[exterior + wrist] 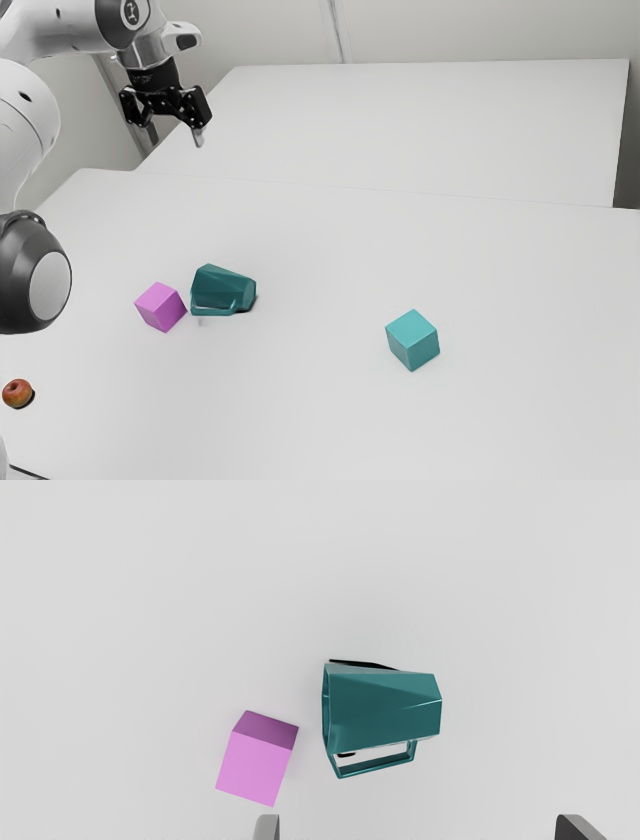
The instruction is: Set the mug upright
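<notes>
High over the table's far-left part in the exterior view, my gripper (175,140) is well above the mug, its fingers apart and holding nothing. The dark teal mug (222,287) lies on its side on the table, its mouth toward the pink cube and its handle at its near side. In the wrist view the mug (382,707) is ahead of my gripper (417,827), whose fingertips stand wide apart at the bottom edge.
A pink cube (161,307) sits close to the mug's mouth, with a small gap between. A teal cube (412,340) stands farther to the exterior view's right. An apple (17,393) rests near the arm's base, on the white table (300,400).
</notes>
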Controlling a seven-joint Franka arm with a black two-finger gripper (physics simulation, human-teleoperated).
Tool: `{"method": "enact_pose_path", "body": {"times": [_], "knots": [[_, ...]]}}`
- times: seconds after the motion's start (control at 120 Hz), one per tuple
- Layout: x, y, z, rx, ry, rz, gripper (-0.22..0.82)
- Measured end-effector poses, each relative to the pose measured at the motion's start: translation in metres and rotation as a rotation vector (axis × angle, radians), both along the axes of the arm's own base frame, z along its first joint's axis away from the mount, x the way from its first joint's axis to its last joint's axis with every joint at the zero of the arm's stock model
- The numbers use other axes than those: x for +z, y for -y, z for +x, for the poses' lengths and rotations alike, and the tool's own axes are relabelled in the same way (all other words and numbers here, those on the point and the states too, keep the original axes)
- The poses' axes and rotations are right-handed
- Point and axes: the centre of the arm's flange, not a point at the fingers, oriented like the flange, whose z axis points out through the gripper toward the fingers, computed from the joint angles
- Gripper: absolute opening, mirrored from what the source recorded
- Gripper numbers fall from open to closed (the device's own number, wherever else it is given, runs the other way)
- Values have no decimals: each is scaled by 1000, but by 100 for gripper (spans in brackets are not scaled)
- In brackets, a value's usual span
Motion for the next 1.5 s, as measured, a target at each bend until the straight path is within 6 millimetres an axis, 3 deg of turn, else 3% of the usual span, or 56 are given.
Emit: {"method": "enact_pose_path", "body": {"times": [0.292,0.392,0.55,0.683,1.083,1.4,1.5], "knots": [[0,-5,-7,6,-40,-29,60],[-10,-7,-13,12,-77,-78,60],[-60,-34,-66,51,-140,-228,60],[-109,-49,-85,70,-128,-279,60],[-204,-48,-74,50,79,-412,60],[-229,-88,-73,1,162,-413,60],[-246,-98,-74,-5,161,-426,60]]}}
